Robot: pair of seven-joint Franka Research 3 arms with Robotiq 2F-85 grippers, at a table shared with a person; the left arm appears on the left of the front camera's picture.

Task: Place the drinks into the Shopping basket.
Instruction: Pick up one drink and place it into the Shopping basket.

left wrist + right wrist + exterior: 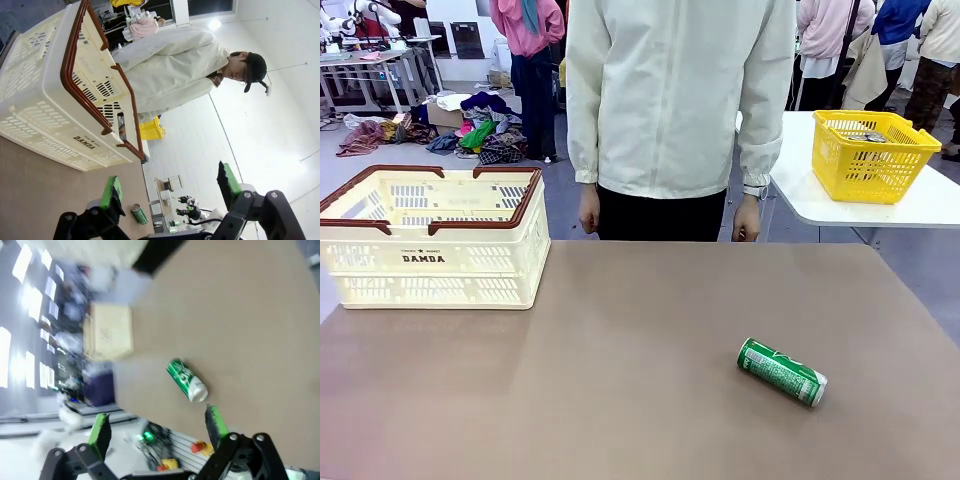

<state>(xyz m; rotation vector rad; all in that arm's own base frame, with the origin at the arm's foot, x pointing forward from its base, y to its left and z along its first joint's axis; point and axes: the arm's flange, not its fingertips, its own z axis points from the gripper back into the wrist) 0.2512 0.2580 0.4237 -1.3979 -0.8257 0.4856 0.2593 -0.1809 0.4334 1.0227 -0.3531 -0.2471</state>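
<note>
One of the drinks, a green can [781, 372] with white lettering, lies on its side at the right of the brown table. The cream Shopping basket [380, 262] with a dark brown rim stands at the table's far left. In the left wrist view my left gripper [170, 187] is open and holds nothing; the Shopping basket [35, 100] is close ahead of it and the green can [139, 213] is small and far off. The right wrist view is blurred: my right gripper [157, 429] is open above the table, the green can [186, 380] just beyond its fingers, the Shopping basket [107, 332] farther away.
A person in a white jacket [680, 100] stands at the table's far edge, hands hanging down. A yellow mesh basket [873, 152] sits on a separate white table at the back right. Bare table surface [600, 380] lies between basket and can.
</note>
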